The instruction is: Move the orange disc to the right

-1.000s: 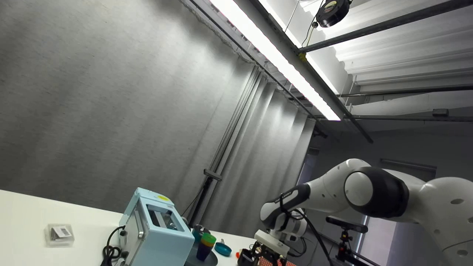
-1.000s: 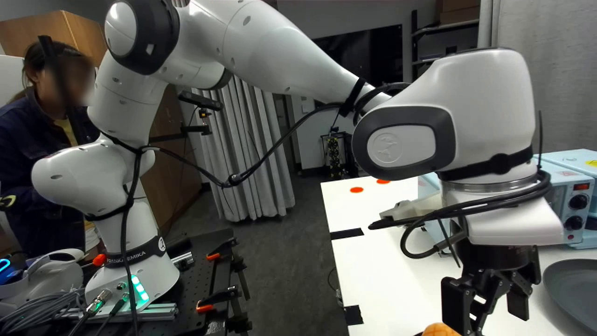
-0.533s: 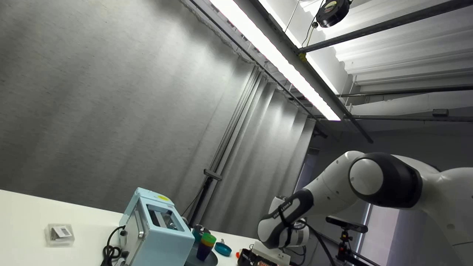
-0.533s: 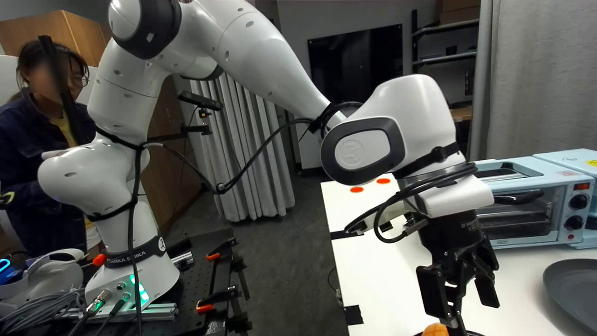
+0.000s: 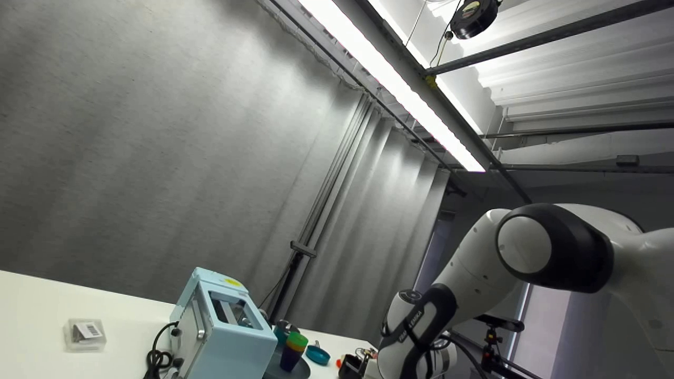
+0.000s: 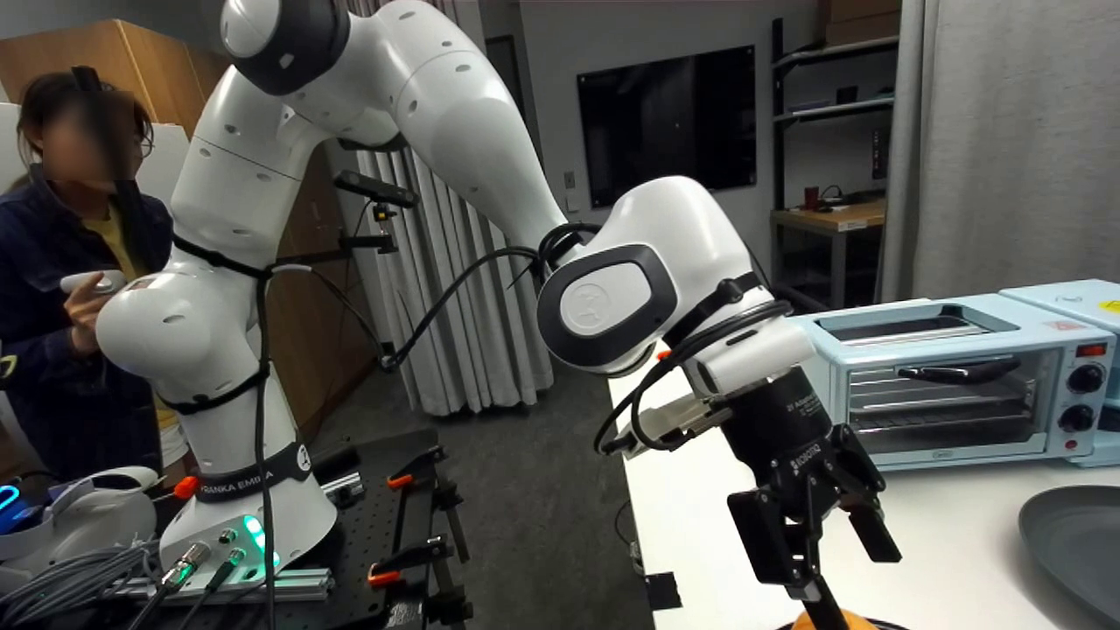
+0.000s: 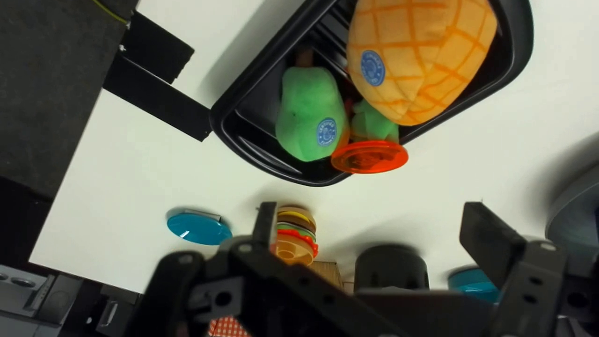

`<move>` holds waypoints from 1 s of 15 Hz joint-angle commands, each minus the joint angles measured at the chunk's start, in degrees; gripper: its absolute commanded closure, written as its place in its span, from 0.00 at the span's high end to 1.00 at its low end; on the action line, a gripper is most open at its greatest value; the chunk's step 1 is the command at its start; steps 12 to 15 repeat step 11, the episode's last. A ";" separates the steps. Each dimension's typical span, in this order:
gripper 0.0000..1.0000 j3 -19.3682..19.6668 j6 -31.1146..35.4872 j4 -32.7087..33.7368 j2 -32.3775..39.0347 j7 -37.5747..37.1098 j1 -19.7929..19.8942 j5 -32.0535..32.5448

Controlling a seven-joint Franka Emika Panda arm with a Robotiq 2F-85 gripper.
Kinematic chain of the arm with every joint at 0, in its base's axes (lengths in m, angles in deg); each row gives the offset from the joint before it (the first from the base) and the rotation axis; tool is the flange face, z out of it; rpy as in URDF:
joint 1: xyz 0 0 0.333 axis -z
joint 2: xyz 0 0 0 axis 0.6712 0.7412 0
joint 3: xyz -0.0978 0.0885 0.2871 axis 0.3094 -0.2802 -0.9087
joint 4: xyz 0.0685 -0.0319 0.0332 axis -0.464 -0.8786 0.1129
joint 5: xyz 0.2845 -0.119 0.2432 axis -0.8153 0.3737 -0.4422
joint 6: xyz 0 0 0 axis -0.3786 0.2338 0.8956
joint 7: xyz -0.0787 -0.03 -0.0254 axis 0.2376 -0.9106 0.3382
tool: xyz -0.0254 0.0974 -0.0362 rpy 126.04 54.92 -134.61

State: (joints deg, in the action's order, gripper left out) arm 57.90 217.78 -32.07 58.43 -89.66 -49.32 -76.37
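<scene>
In the wrist view a translucent orange-red disc (image 7: 369, 157) overlaps the rim of a black tray (image 7: 262, 161), beside a green plush pear (image 7: 311, 112). What it rests on is unclear. In an exterior view a flat orange disc (image 6: 662, 354) shows partly behind the arm, at the far part of the white table. I cannot tell which is the task's disc. My gripper (image 6: 827, 564) is open and tilted above the near part of the table; its fingers stand wide apart with nothing between them in the wrist view (image 7: 372, 224). In an exterior view the fingers are below the frame.
The tray also holds an orange plush (image 7: 421, 61). A toy burger (image 7: 295, 234), a black pot (image 7: 390, 267) and teal pans (image 7: 199, 228) lie around. A light-blue toaster oven (image 6: 945, 385) and a dark grey plate (image 6: 1081, 534) stand on the table. Stacked cups (image 5: 293, 351) stand near the oven.
The arm has drawn back toward its base. In an exterior view the wrist and gripper moved left and tilted, uncovering the oven. The gripper stayed open.
</scene>
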 commanded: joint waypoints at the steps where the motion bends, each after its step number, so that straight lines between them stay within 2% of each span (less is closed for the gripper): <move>1: 1.00 1.38 0.65 -0.66 0.49 1.96 -1.65 -2.64; 15: 1.00 1.94 0.83 -1.05 0.48 1.88 -2.21 -2.68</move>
